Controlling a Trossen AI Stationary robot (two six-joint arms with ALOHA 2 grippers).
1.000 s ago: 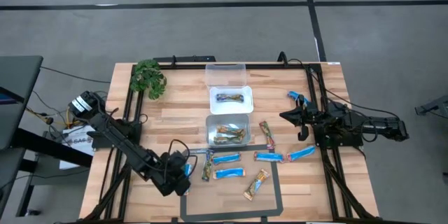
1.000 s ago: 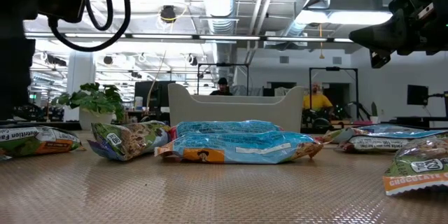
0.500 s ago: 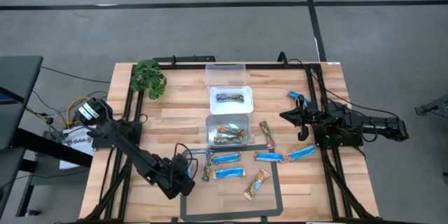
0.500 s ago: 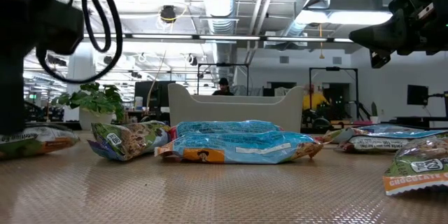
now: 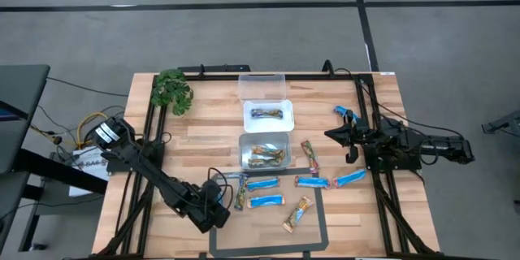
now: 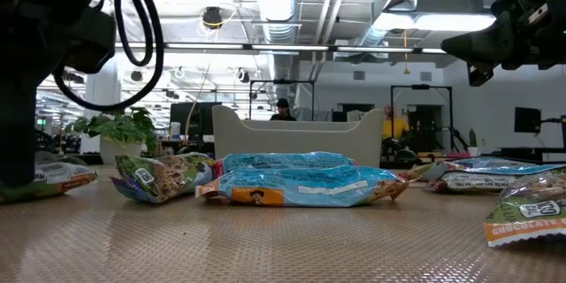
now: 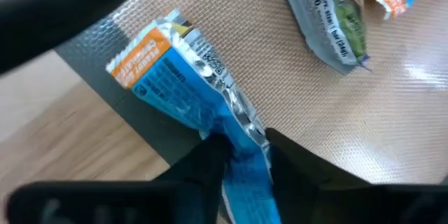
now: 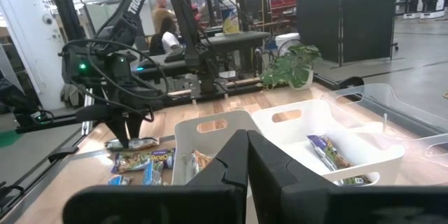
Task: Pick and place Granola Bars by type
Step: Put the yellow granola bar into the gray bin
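At the counter's (image 5: 203, 138) front left, the left end effector (image 7: 241, 157) pinches a blue bar (image 7: 183, 91): shiny crinkled blue wrapper, orange band at one end, lying over the dark mat's (image 5: 321, 227) edge. Other bars (image 5: 313, 182), blue, tan and greenish, lie scattered mid-counter; two white bins (image 5: 266, 114) hold some. The right end effector (image 8: 246, 155) hovers closed, empty, at right.

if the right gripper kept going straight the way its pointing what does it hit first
Judging from the right wrist view, the right gripper, shut, points at the nearer white bin, the one with brown-wrapped bars. It would probably meet that bin's rim first, though depth is hard to judge.
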